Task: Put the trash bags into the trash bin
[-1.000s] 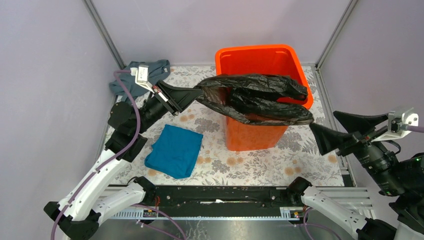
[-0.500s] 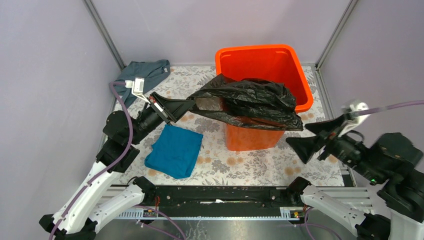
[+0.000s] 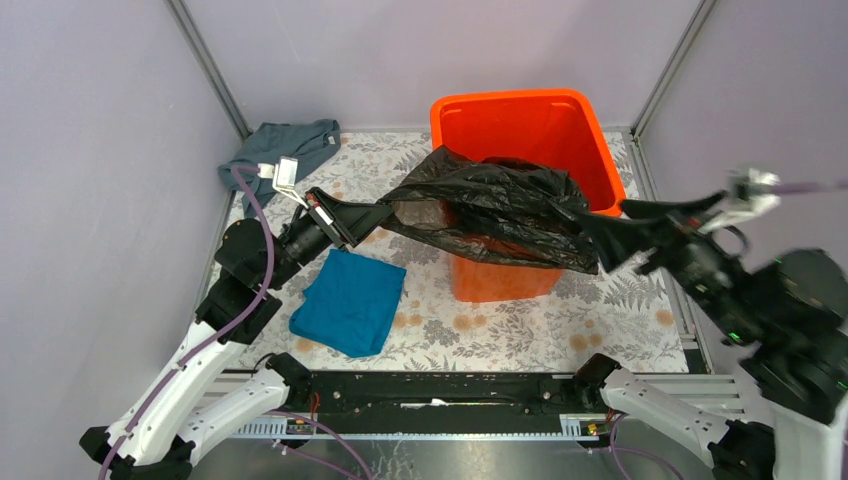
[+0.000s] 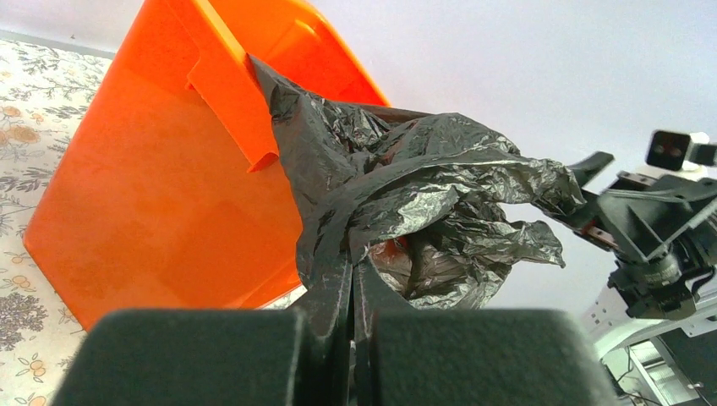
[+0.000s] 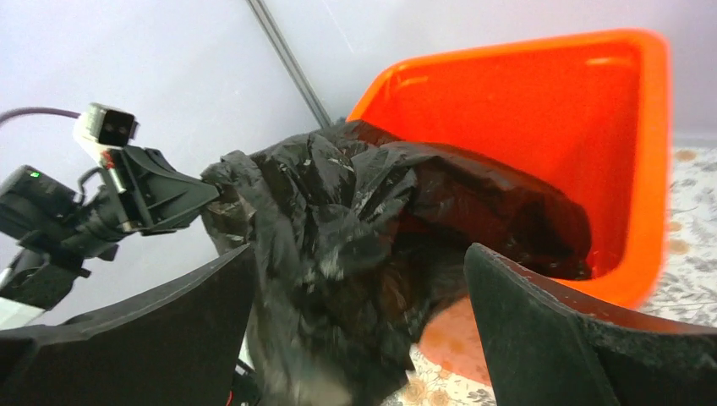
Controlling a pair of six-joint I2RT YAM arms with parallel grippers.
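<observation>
The orange trash bin (image 3: 560,118) stands at the back of the table. A black trash bag (image 3: 490,205) drapes over its near rim, partly inside and partly hanging outside. My left gripper (image 3: 385,212) is shut on the bag's left end, just left of the bin; the left wrist view shows the bag (image 4: 423,194) pinched between the closed fingers, beside the bin's wall (image 4: 161,186). My right gripper (image 3: 612,228) is open and raised at the bin's right front corner, its fingers either side of the bag's hanging edge (image 5: 338,245); the bin's inside (image 5: 550,127) shows behind.
A folded blue cloth (image 3: 350,300) lies on the floral mat left of the bin. A grey-blue cloth (image 3: 290,145) lies at the back left corner. Frame posts and grey walls close in the sides.
My right gripper has moved left from the table's right edge to the bag at the bin's right front. The bag has bunched and sagged over the near rim. The left gripper shifted slightly.
</observation>
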